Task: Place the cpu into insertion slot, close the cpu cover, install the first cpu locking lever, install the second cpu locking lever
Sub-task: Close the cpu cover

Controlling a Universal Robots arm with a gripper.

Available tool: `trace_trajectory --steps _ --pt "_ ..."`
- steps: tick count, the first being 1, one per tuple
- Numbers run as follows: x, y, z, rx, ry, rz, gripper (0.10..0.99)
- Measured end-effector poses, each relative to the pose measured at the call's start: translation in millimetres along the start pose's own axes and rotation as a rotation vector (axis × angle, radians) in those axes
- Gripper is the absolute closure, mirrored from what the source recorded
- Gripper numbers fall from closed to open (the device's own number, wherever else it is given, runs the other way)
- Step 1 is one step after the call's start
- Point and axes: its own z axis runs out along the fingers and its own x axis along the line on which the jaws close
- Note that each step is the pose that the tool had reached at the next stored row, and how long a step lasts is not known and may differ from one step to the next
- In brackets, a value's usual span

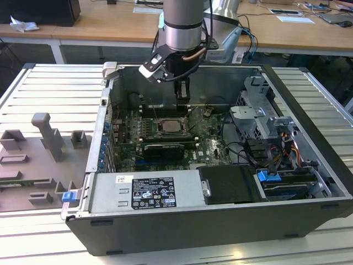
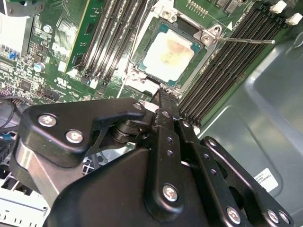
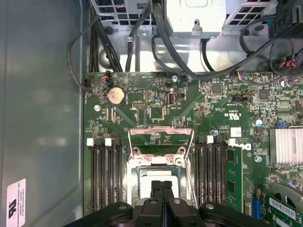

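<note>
Black gripper (image 3: 161,184), fingers pressed together and empty, hovers just above the small silver-grey square cpu (image 2: 169,54) seated in its socket. Beyond, the thin silvery cpu cover (image 3: 161,130) seems upright; a skewed push could snag it.

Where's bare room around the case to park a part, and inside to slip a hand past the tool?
Bare slatted table lies on the exterior view's left, beyond the grey fixture blocks. Inside, a bare metal panel borders the memory slots. Crowded: the tool at the cpu, cables by the drive cage.
</note>
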Motion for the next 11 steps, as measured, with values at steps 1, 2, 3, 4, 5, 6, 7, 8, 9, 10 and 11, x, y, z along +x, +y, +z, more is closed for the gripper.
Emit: trace_trajectory --steps 1,2,3,4,5,6,7,8,9,10,11 --pt "0.0 0.3 0.0 0.000 0.0001 0.000 0.980" --pt "0.0 0.6 -0.1 0.000 0.0000 0.000 0.980" --pt "0.1 1.0 -0.1 0.000 0.0001 0.000 0.980" --pt "0.1 1.3 -0.2 0.000 0.0001 0.000 0.980" --pt "0.1 1.4 -0.3 0.000 0.0000 0.000 0.980" --pt "0.1 1.7 -0.3 0.000 0.0000 0.000 0.980" --pt "0.2 2.1 -0.4 0.000 0.0000 0.000 0.980" --pt "0.2 2.4 -0.6 0.000 -0.0001 0.000 0.980" --pt "0.2 2.7 -0.9 0.000 -0.0003 0.000 0.980" --pt "0.2 3.2 -1.9 0.000 -0.0003 0.000 0.980" --pt "0.2 4.1 -3.1 0.000 -0.0002 0.000 0.980"
